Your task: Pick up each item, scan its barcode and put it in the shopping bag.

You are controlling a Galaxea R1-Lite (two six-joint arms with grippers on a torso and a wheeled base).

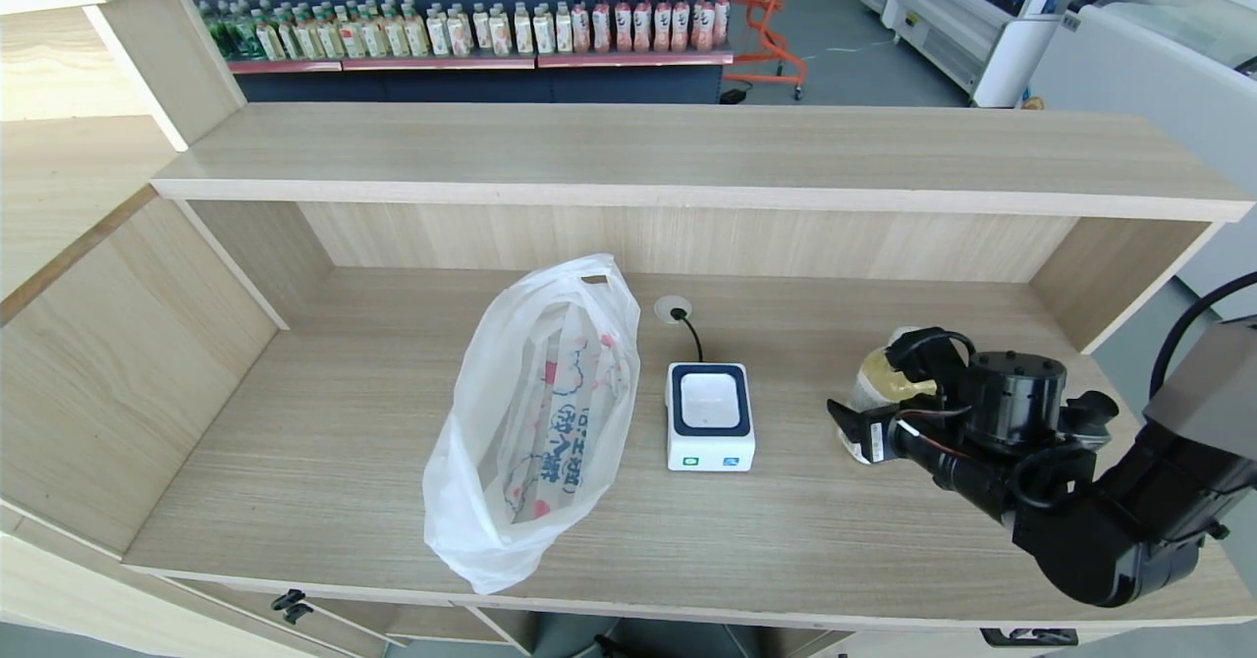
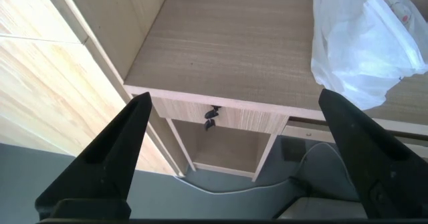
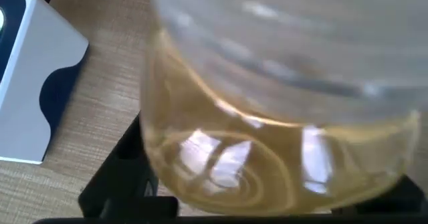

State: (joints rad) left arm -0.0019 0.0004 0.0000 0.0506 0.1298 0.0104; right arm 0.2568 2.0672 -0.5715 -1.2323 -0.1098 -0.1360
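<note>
A clear bottle (image 1: 882, 379) of yellowish liquid stands at the right of the wooden counter (image 1: 334, 442). My right gripper (image 1: 869, 414) is closing on it low down. In the right wrist view the bottle (image 3: 267, 117) sits very close between the dark fingers (image 3: 110, 187). A white scanner (image 1: 709, 414) with a dark-framed window sits mid-counter. To its left slumps the white plastic shopping bag (image 1: 535, 412), with printing on it. My left gripper (image 2: 234, 100) hangs open and empty out past the counter's front edge, near the bag's corner (image 2: 364, 43).
The counter has a raised back shelf (image 1: 687, 152) and side walls. A cable runs from the scanner to a hole (image 1: 673, 310) at the back. A drawer latch (image 2: 212, 116) sits under the front edge. Bare counter lies left of the bag.
</note>
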